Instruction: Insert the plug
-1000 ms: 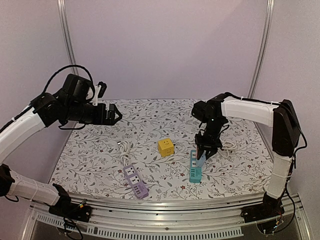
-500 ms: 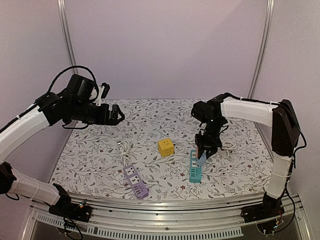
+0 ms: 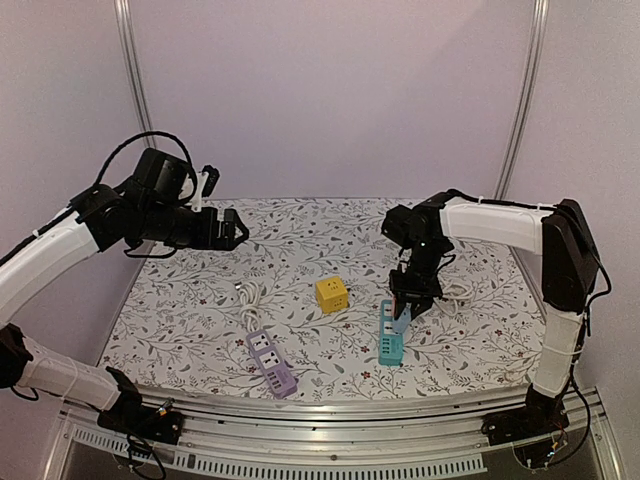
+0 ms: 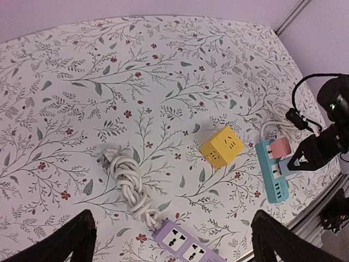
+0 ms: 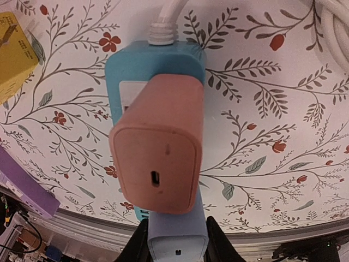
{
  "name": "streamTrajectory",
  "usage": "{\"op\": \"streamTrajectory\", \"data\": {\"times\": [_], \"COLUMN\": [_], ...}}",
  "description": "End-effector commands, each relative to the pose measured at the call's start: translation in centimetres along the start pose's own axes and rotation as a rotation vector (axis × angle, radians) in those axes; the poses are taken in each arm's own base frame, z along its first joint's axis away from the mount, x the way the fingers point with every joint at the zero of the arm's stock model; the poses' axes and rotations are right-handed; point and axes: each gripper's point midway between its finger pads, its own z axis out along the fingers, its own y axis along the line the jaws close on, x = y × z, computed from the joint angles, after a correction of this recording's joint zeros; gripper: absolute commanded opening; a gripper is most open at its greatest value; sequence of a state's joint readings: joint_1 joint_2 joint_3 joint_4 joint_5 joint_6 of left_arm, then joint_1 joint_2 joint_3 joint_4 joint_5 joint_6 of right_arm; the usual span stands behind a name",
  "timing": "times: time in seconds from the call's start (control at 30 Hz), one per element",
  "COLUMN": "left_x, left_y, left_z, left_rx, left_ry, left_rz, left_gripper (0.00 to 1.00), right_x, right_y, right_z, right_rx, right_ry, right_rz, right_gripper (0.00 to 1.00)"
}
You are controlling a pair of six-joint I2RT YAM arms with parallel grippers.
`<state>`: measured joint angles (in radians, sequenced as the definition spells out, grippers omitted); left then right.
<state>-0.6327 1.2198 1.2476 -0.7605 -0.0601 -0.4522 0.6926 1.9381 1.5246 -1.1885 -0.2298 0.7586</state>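
Observation:
A teal power strip [image 3: 390, 335] lies on the floral table at the right, also in the left wrist view [image 4: 274, 176] and the right wrist view [image 5: 155, 63]. A pink plug [image 5: 158, 144] stands in its top socket. My right gripper [image 5: 177, 240] is shut on a pale blue plug [image 5: 177, 237] just below the pink one, over the strip; in the top view it is over the strip's far half. Whether the blue plug's pins are in a socket is hidden. My left gripper [image 3: 232, 228] is open and empty, high above the table's left.
A yellow cube socket [image 3: 332, 294] stands mid-table. A purple power strip [image 3: 271, 362] with a knotted white cord [image 3: 248, 297] lies front left. The teal strip's coiled white cord [image 3: 458, 290] lies at the right. The table's front rail [image 3: 330, 405] is close to both strips.
My left arm swung slightly right and then held still. My right gripper with the blue plug shifted only a little over the teal strip.

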Motion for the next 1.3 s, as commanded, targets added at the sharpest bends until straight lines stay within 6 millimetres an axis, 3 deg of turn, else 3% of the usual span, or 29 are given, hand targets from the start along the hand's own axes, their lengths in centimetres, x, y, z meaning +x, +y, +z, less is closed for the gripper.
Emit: {"op": "streamTrajectory", "data": {"times": [0.0, 0.6, 1.27], "left_x": [0.0, 0.0, 0.0], "left_y": [0.6, 0.7, 0.7], "left_z": [0.0, -0.4, -0.7], "left_rx": [-0.008, -0.007, -0.005], "left_ry": [-0.004, -0.008, -0.002], "left_rz": [0.002, -0.002, 0.002], "left_gripper": [1.0, 0.99, 1.0], "right_x": [-0.1, 0.1, 0.2], "right_y": [-1.0, -0.8, -0.6], "right_z": [0.9, 0.6, 1.8], "right_rx": [0.045, 0.092, 0.132], "right_ry": [0.008, 0.007, 0.01], "right_rz": [0.033, 0.094, 0.089], "right_gripper": [0.0, 0.0, 0.0]}}
